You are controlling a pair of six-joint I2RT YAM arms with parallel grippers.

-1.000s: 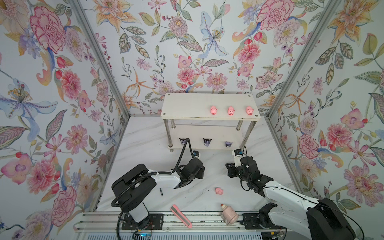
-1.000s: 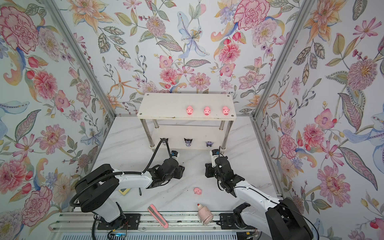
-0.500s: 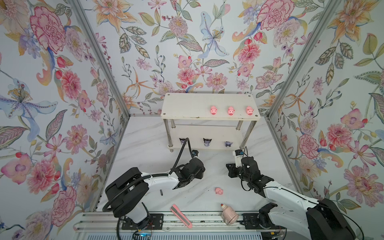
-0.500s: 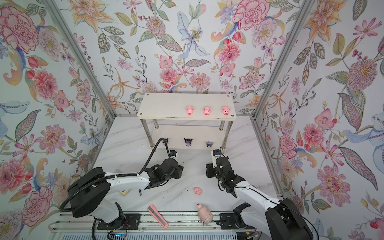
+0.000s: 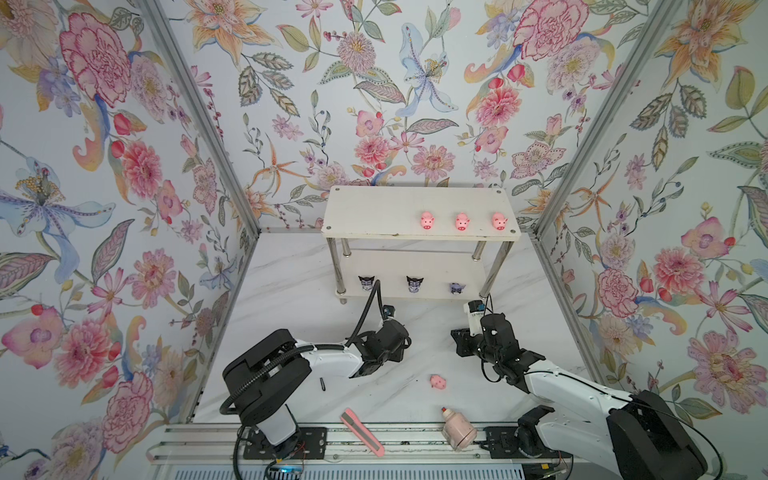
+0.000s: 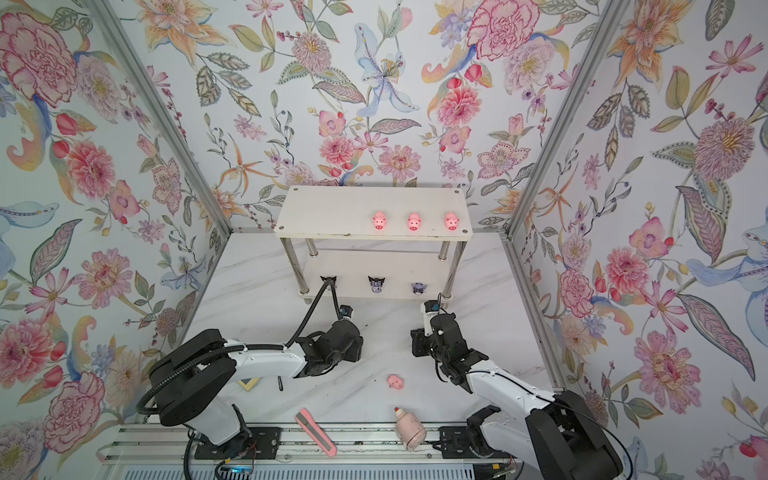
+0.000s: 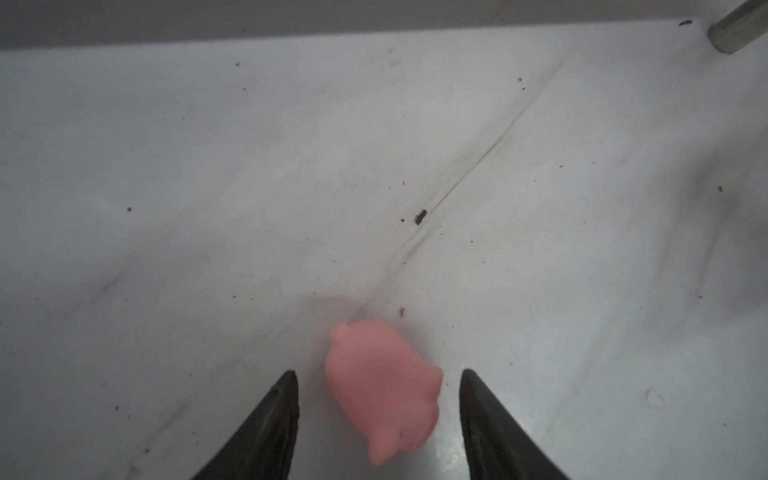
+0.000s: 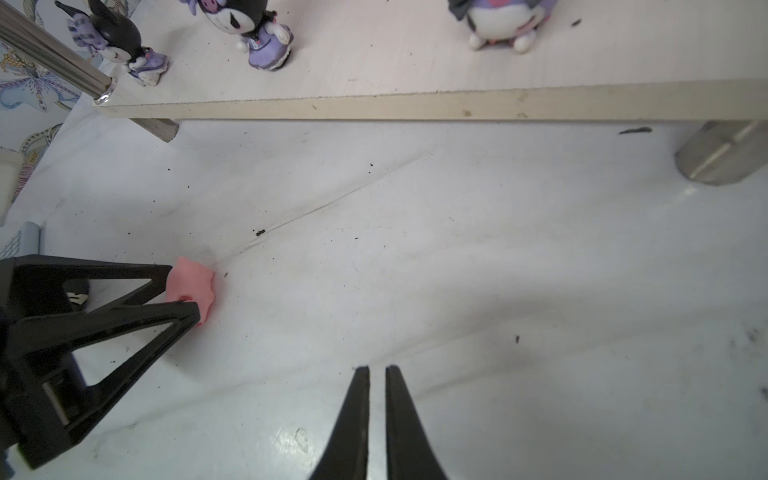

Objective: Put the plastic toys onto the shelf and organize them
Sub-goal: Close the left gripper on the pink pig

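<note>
Pink pig (image 7: pixel 384 386) lies tipped on its side on the table (image 7: pixel 249 208), directly between the spread fingertips of the left gripper (image 7: pixel 378 372), with a sliver of table showing on either side. It looks light, soft and rounded, likely to squirt out or roll, so the plump middle is the safest place to pinch. The right gripper (image 8: pixel 377 368) hangs empty, fingers pressed nearly together, the shelf (image 8: pixel 374 99) ahead of it.
</note>
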